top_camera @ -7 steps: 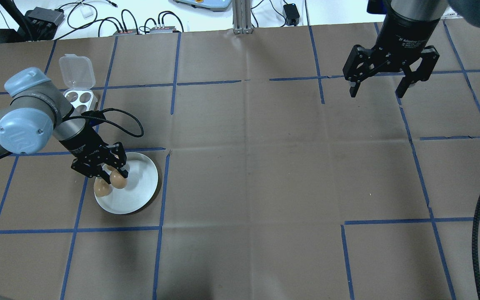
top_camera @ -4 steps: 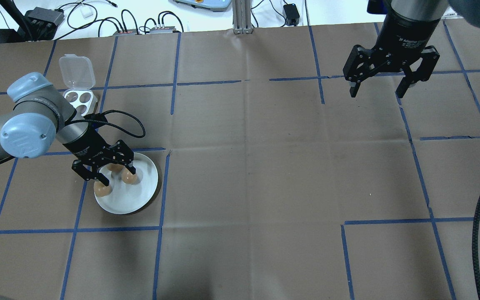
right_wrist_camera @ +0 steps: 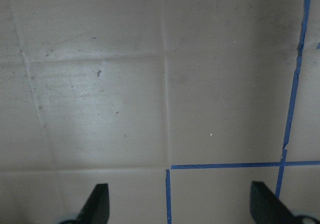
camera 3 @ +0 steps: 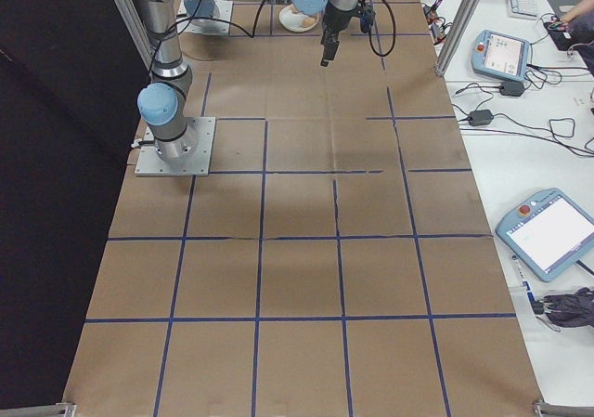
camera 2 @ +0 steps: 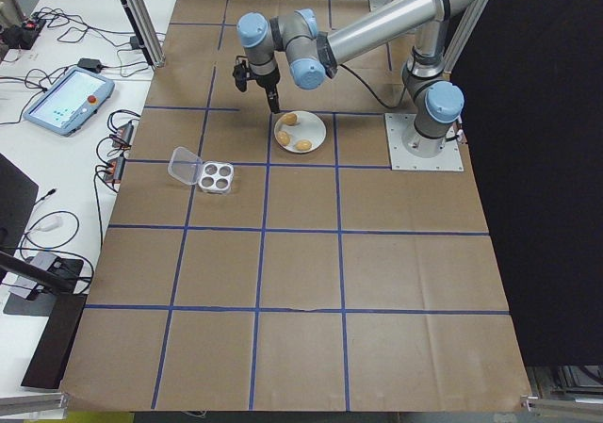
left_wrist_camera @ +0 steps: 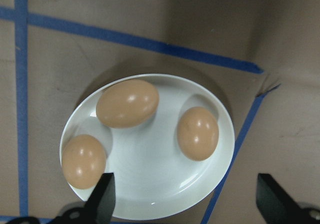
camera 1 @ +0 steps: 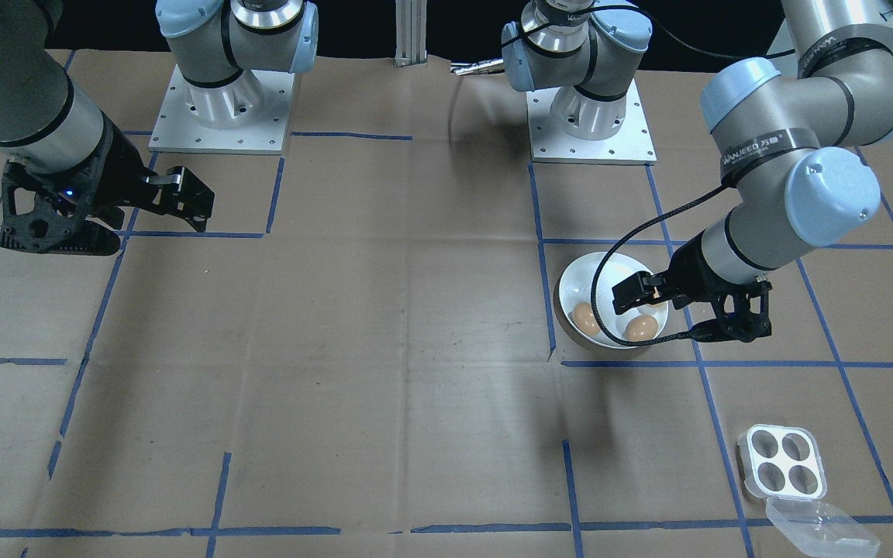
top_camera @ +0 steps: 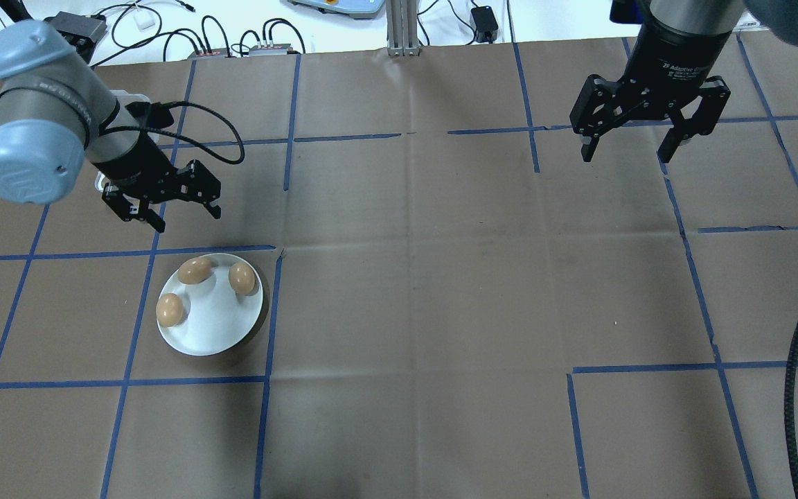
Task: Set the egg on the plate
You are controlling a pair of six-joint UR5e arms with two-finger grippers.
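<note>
Brown eggs, three, on the white plate [top_camera: 213,326]; newest egg [top_camera: 242,277] released there a second ago. My left gripper [top_camera: 161,202]: lifted clear, jaws apart, empty. My right gripper [top_camera: 626,142]: apart, idle. Placement judged complete.

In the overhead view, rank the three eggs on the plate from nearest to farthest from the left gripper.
Measured from the left gripper, which hangs open beyond the plate:
1. Far-left egg, at the plate's far rim, almost under the gripper.
2. Far-right egg, toward the table's middle.
3. Near-left egg, at the left rim, closest to the robot.
</note>
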